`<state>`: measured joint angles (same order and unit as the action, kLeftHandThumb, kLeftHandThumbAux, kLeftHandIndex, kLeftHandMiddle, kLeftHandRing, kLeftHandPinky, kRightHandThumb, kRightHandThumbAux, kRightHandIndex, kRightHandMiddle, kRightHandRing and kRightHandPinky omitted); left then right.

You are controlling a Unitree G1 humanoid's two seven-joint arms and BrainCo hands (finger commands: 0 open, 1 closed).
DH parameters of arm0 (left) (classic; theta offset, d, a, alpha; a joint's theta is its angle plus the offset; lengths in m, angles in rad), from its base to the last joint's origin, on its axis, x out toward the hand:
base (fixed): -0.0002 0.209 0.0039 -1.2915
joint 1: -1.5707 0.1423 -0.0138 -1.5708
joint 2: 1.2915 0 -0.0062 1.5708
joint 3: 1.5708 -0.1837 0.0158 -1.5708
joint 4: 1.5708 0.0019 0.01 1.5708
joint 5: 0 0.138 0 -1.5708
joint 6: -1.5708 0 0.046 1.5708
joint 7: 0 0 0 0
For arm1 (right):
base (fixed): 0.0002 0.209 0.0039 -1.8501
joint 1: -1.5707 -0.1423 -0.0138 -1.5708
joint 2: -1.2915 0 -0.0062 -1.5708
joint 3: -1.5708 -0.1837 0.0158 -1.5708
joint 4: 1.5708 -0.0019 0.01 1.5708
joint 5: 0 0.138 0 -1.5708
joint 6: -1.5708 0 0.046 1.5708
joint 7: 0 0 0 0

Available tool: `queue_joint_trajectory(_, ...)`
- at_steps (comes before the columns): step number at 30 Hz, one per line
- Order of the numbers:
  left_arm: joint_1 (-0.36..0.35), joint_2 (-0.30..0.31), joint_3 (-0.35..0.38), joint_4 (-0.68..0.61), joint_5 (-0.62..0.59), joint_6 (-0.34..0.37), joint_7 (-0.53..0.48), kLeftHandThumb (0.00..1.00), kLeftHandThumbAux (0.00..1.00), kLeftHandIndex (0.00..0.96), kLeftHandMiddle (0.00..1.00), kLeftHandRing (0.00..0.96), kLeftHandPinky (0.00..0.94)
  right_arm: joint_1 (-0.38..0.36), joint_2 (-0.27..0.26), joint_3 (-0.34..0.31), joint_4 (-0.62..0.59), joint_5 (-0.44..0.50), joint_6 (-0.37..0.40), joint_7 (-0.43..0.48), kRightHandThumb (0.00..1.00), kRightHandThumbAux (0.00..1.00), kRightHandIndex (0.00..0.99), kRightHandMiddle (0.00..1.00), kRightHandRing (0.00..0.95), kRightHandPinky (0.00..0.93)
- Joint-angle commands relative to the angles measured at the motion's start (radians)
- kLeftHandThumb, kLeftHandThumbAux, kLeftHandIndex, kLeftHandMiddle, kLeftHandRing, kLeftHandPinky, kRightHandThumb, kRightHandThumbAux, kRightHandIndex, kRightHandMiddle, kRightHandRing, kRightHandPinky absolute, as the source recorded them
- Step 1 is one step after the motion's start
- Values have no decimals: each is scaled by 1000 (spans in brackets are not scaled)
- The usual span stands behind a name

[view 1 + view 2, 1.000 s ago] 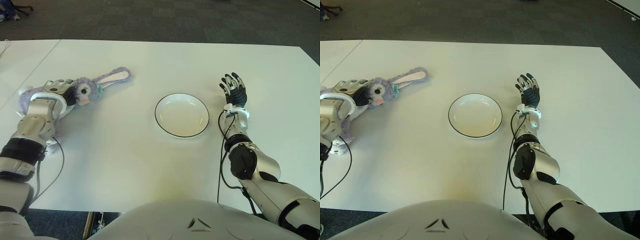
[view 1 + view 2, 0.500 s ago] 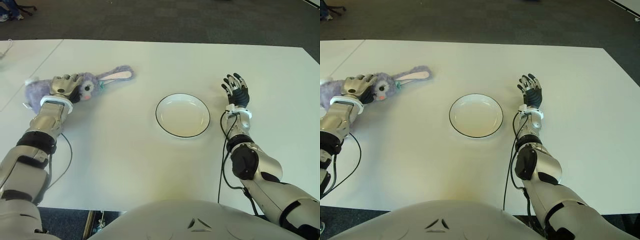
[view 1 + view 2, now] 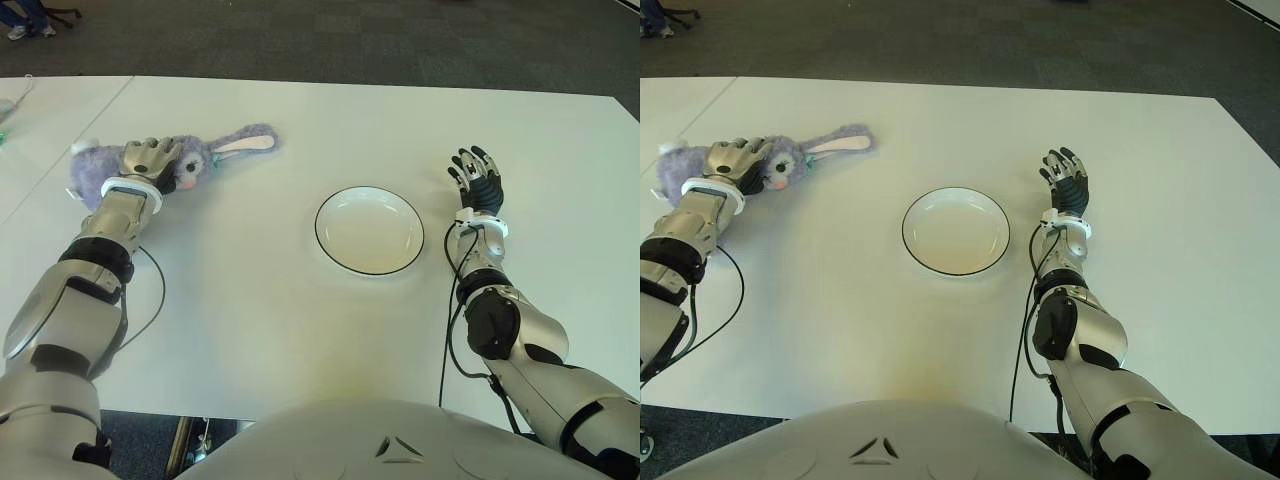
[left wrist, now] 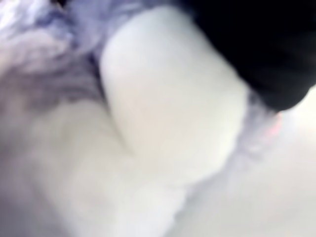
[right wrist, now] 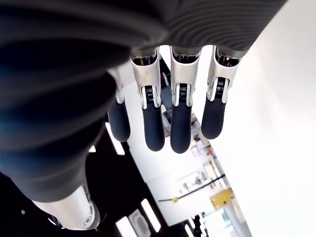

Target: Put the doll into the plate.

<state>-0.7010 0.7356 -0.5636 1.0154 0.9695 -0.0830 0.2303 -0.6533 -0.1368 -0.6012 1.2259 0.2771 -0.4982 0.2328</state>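
Nearest the robot's body, the white table [image 3: 250, 330] is lying bare, and a little farther out the plate [image 3: 369, 229], white with a dark rim, is sitting empty near the middle. Just beside the plate on the right, the right hand [image 3: 478, 180] is showing its palm with its fingers [image 5: 180, 123] straight and slightly spread, holding nothing. Farther off, at the far left of the table and well apart from the plate, the doll [image 3: 190, 165], a purple plush rabbit, is lying on its side with one long ear [image 3: 245, 142] stretching toward the table's middle. The left hand [image 3: 150, 157] is lying over the rabbit's head and neck, its fingers [image 3: 160, 150] draped across the fur; whether they are actually clamping it I cannot tell, since the left wrist view is showing only blurred plush pressed against the camera. The doll is looking light, soft and squashy, so it is likely giving way under the fingers and flopping when lifted, with little risk of damage. Judging from this, the thick part at the head and neck is offering the surest hold; the thin ear is likely to slip or dangle.
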Motion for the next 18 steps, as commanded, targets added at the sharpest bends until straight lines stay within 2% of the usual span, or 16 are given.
queue_joint_trajectory(1,11,-41,1,-60,-51,-79,-50,852,669,395,528,754,690,192,70,-7,117,11,108,-41,272,757,245,291,285,289)
queue_joint_trajectory(3,11,-33,13,-100,-63,-67,-64,853,669,395,528,750,689,194,71,-5,117,10,104,-43,276,757,244,291,285,290)
queue_joint_trajectory(5,36,-5,42,-235,-78,-34,-92,853,670,393,523,735,665,196,72,-2,116,7,94,-43,278,763,246,292,287,288)
queue_joint_trajectory(6,71,19,72,-363,-90,-11,-115,853,670,393,521,731,659,196,72,1,116,4,93,-43,278,765,247,292,287,288)
queue_joint_trajectory(7,108,41,104,-484,-102,3,-130,932,651,426,524,530,587,197,72,4,117,2,95,-44,269,767,247,290,285,284)
queue_joint_trajectory(9,157,63,146,-627,-116,16,-137,957,644,444,527,467,558,197,72,6,119,-1,97,-48,263,768,248,289,284,282)
queue_joint_trajectory(11,179,67,169,-686,-119,19,-131,994,653,466,521,430,490,197,73,11,119,-6,93,-55,254,772,249,290,282,273)
queue_joint_trajectory(17,215,47,207,-807,-89,58,-125,1000,655,477,504,409,509,194,77,25,119,-19,91,-76,257,782,259,292,282,287)
queue_joint_trajectory(18,214,43,209,-822,-79,65,-127,1000,660,414,468,448,483,193,76,29,119,-23,95,-83,265,780,261,292,283,293)
